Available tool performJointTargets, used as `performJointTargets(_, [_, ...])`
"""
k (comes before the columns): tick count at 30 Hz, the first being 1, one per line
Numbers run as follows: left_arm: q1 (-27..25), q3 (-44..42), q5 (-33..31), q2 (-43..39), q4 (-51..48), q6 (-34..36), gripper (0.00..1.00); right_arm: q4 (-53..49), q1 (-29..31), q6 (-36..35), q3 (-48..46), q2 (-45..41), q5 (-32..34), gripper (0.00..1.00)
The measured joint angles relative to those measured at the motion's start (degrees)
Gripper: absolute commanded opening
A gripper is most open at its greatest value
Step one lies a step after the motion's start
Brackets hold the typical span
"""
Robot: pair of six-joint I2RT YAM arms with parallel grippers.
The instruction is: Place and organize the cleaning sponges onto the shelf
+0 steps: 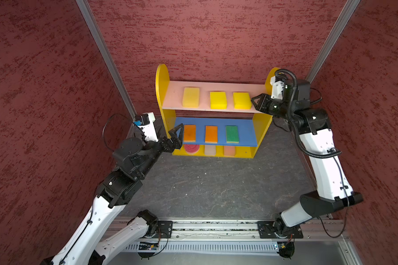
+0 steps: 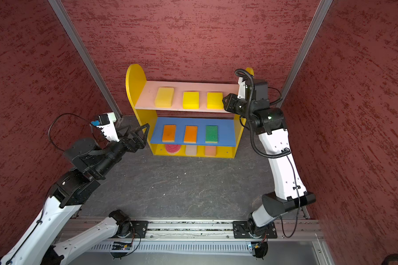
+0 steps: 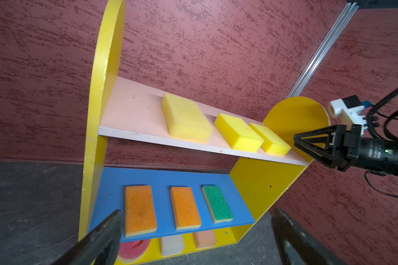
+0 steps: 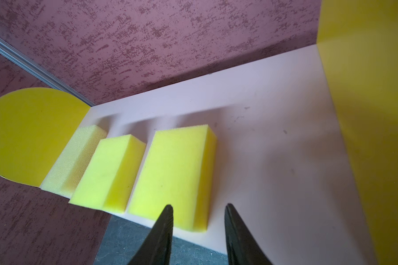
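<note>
1. In both top views the shelf (image 1: 162, 91) stands at the back edge of the tabletop (image 1: 205, 183). All nine sponges lie on it.
   - Three yellow sponges (image 1: 218, 100) sit in a row on the pink board (image 1: 172, 96).
   - Two orange sponges (image 1: 211, 134) and the green sponge (image 1: 232, 134) sit on the blue board (image 1: 246, 135).
   - The red sponge (image 1: 191, 148), white sponge (image 1: 210, 150) and peach sponge (image 1: 229, 150) sit on the base (image 1: 246, 152).
2. Also in both top views, the left claw (image 1: 181, 136) is wide open and empty at the left end of the blue board. The right claw (image 1: 254, 103) is at the right end of the pink board, just beside a yellow sponge.
3. In the left wrist view the left claw's fingers (image 3: 101, 238) are far apart with nothing between them. An orange sponge lies just past one finger.
4. In the right wrist view the right claw's fingers (image 4: 159, 238) are a little apart and pinch nothing. The nearest yellow sponge sits at the front edge of the pink board.
5. The sponges look light, soft and squishy. I think they will not slip or break.
   - The best hold is across the two long sides, near the middle, with a gentle squeeze.
   - A hard squeeze would squash one flat.
   - A small bump could push one off a front edge.
</note>
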Motion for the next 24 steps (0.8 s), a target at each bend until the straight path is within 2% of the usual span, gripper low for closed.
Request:
performJointTargets(10, [1.20,-2.89,-3.32,-2.75,-2.34,-0.26,0.99,13.35,0.07,5.07,-25.35,-23.15,-2.38,0.40])
performJointTargets(16, [1.55,-6.54,-8.13,-5.49,-2.95,-1.14,0.99,19.06,2.29,3.72,-38.25,-33.99,0.35,0.43])
performJointTargets(17, [1.57,-8.35,-9.60,-6.47,-2.69,-1.16,0.99,19.69,2.75,2.86,-41.27,-36.11,1.79,0.53])
performJointTargets(18, [1.60,-10.38,-10.75,-7.43,-2.05,-1.03,1.00,20.26,3.02,1.97,-44.41,-38.03,3.56,0.98])
performJointTargets(24, [1.66,-21.90,-17.92,-10.97,1.07,0.00,0.99,25.81,3.13,-3.28,-62.90,-45.38,15.45,0.99])
